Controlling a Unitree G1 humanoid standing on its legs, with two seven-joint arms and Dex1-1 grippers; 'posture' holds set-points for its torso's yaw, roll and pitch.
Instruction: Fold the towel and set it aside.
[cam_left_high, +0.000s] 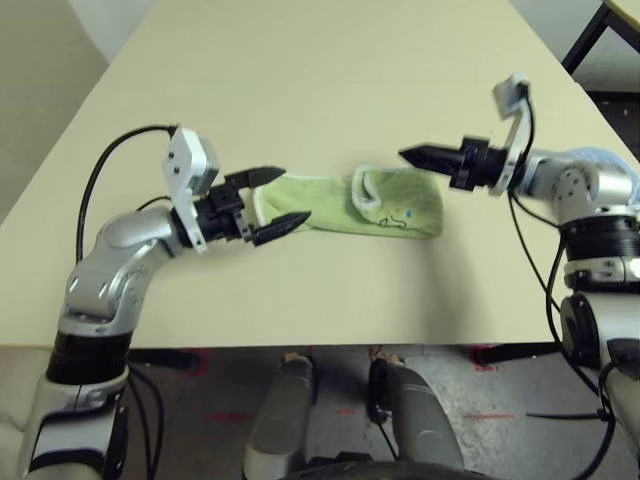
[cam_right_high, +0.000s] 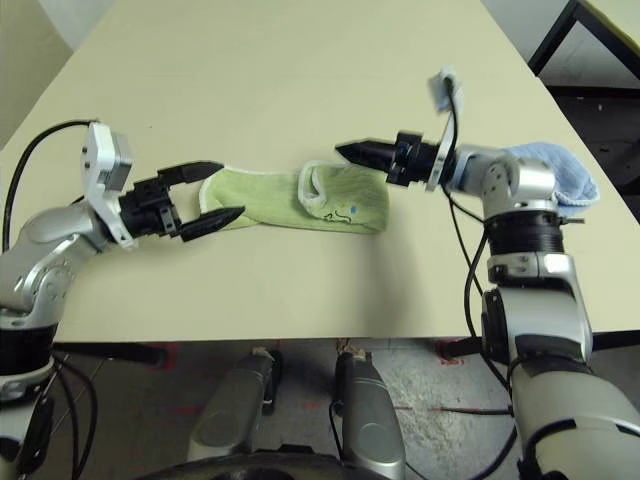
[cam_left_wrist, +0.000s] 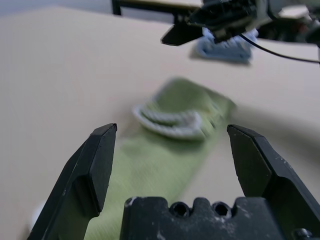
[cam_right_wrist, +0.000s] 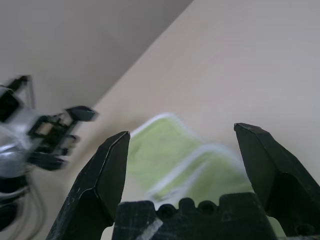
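Towel (cam_left_high: 350, 208), light green terry, lies as a long folded strip mid-bench (cam_left_high: 300, 80) between both grippers. Left gripper (cam_left_high: 275, 200) and right gripper (cam_right_wrist: 182, 142) hover with jaws spread, empty. Soft, light and floppy; best pinched at its stitched end edges.

A light green towel (cam_left_high: 350, 205) with white stitched edging and a small dark and blue embroidered motif is lying on a pale beige tabletop (cam_left_high: 300, 80). Beside the towel, two silver arms are showing black hands: the left hand (cam_left_high: 280, 200) and the right hand (cam_left_high: 412, 155). A light blue cloth (cam_right_high: 560, 170) is sitting beyond the right arm.
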